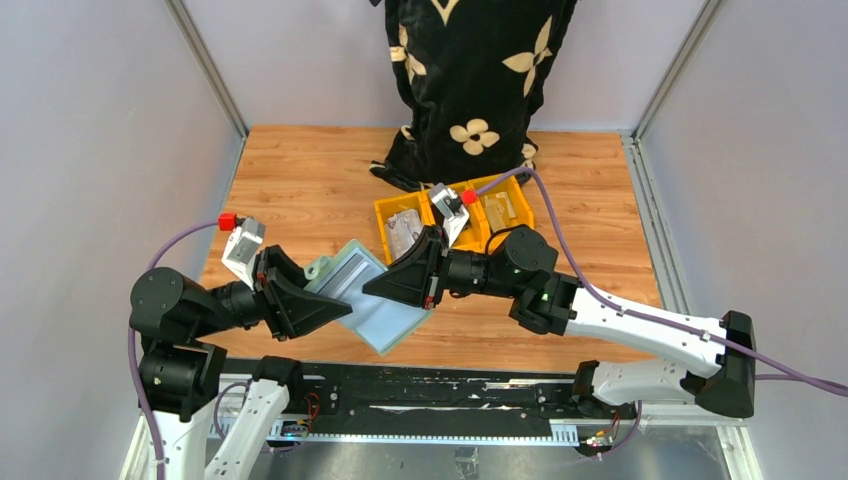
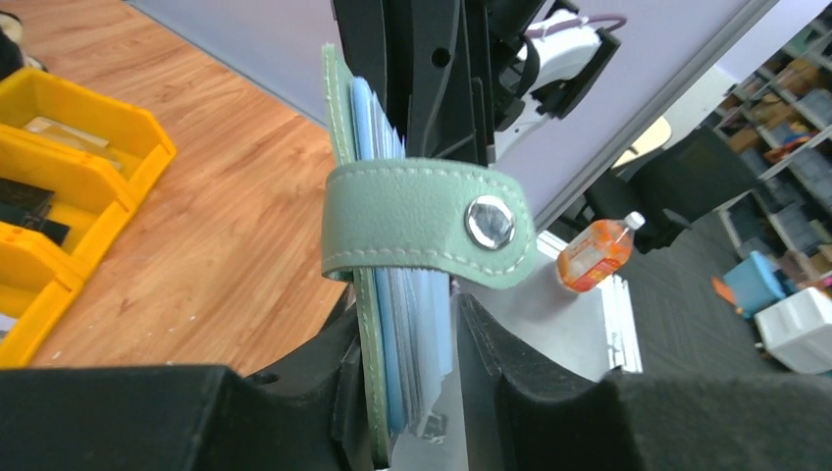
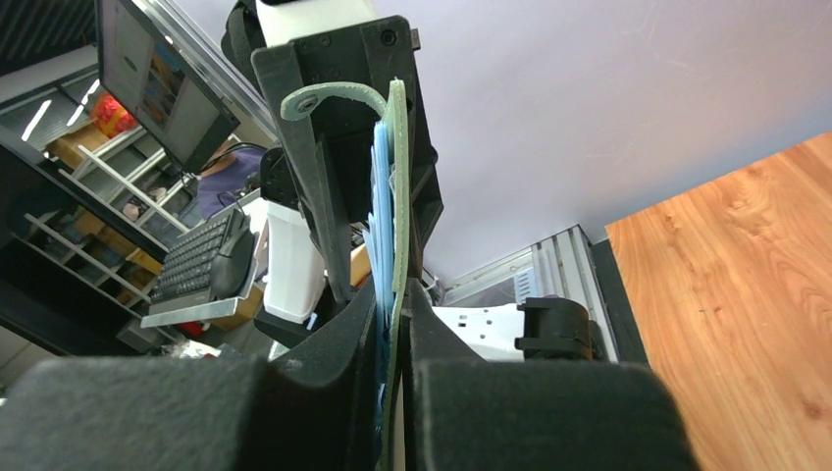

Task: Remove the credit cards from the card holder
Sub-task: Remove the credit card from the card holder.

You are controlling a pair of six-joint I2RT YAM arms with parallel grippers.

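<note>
Along the near edge of the bench point(image 1: 300, 180), both arms reach inward and meet over one object.

- Card holder point(image 1: 365, 295): pale green, between the two arms and apparently lifted off the wood, though contact underneath is hidden. Its long axis runs roughly arm to arm, one end in each set of fingers.
- Left fingers point(image 1: 318, 310): they straddle the left end. The wrist view shows a sliver of space on one side, so I cannot tell whether they are gripping or merely bracketing.
- Right fingers point(image 1: 400, 285): clenched on the opposite end, pressed flush to a green cover on one side and the blue sleeves on the other in the wrist view.
- Credit cards point(image 2: 412, 334): stacked edge-on inside the covers, none out yet.
- Strap point(image 2: 422, 226): its snap point(image 2: 491, 221) is undone. It loops across the card edges at the left arm's end.

Judgement: neither arm is nearer, as both are on the holder. With the right end secured, the left fingers are better placed to pinch a card, but the strap crosses their path and may need pushing aside first.

Further back are yellow bins point(image 1: 455, 225), then a black flowered cloth point(image 1: 470, 80).
</note>
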